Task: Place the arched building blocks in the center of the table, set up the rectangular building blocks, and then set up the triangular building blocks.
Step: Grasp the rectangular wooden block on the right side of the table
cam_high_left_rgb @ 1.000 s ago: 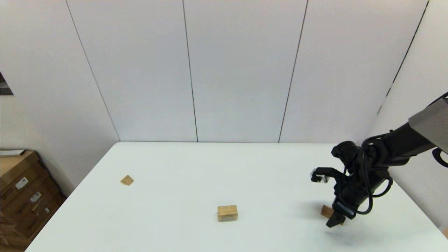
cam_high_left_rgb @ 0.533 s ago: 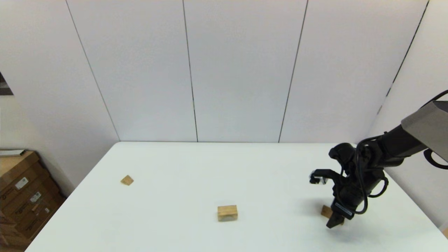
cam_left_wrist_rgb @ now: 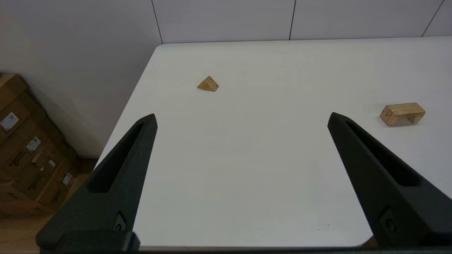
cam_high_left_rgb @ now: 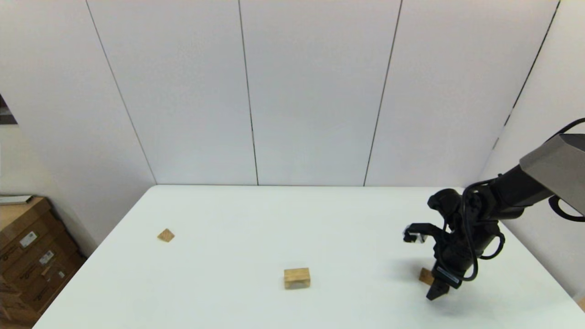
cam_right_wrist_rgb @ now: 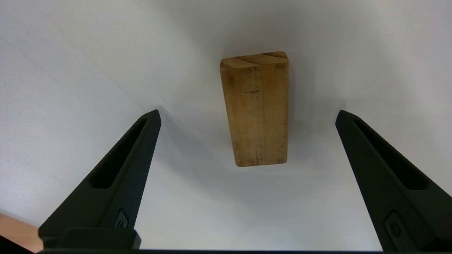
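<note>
Bright, even light from overhead fills the room. The white table (cam_high_left_rgb: 237, 219) shows no glare. A soft grey shadow lies under the right gripper (cam_high_left_rgb: 436, 292) near the table's right edge. From the right wrist, the rectangular block (cam_right_wrist_rgb: 256, 109) is sharp, ringed by diffuse shadow. From the left wrist, the near fingers (cam_left_wrist_rgb: 116, 176) look slightly soft.

The head camera looks forward and down from high at the near edge of the table (cam_high_left_rgb: 228, 214), taking in the whole top and the far wall. The left wrist camera sits low off the near left corner, facing far and right across it; both views share the triangular block (cam_left_wrist_rgb: 208, 84) and the arched block (cam_left_wrist_rgb: 402, 113). The right wrist camera hangs close above the rectangular block (cam_right_wrist_rgb: 256, 109), looking steeply down on the table's right side.
</note>
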You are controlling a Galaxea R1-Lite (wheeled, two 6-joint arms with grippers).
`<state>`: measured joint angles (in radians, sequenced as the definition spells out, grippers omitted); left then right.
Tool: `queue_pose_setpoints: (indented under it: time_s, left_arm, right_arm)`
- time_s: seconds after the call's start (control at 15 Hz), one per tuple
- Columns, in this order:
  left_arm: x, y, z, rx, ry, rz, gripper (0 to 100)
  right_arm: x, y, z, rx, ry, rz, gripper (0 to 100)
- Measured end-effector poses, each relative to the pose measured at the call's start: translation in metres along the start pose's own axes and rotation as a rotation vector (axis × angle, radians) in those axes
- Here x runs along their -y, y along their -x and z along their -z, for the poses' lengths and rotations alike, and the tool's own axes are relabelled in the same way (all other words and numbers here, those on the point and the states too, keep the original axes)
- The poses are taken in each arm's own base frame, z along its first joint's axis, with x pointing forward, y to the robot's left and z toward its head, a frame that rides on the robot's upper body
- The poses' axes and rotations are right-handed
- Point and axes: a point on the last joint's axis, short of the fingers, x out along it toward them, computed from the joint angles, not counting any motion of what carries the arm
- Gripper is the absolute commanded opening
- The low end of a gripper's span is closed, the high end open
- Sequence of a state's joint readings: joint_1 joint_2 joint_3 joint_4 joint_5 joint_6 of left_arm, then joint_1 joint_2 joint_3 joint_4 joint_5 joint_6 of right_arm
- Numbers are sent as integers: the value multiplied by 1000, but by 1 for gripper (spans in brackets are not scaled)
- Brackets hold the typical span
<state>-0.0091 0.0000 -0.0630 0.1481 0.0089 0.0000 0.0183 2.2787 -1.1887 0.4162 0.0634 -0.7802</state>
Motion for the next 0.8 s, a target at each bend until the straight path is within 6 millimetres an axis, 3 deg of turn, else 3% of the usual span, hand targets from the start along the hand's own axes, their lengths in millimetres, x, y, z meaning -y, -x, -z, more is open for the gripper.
queue_pose_setpoints:
  time_s: [0.27, 0.33, 0.8]
  left_arm:
    - [0, 0, 0, 0, 0, 0, 100]
    - [0, 0, 0, 0, 0, 0, 100]
    - [0, 0, 0, 0, 0, 0, 100]
  right_arm:
    - [0, -2, 0, -3, 1, -3, 100]
    - [0, -2, -1, -2, 2, -3, 0]
    - [-1, -6, -3, 10, 11, 42, 0]
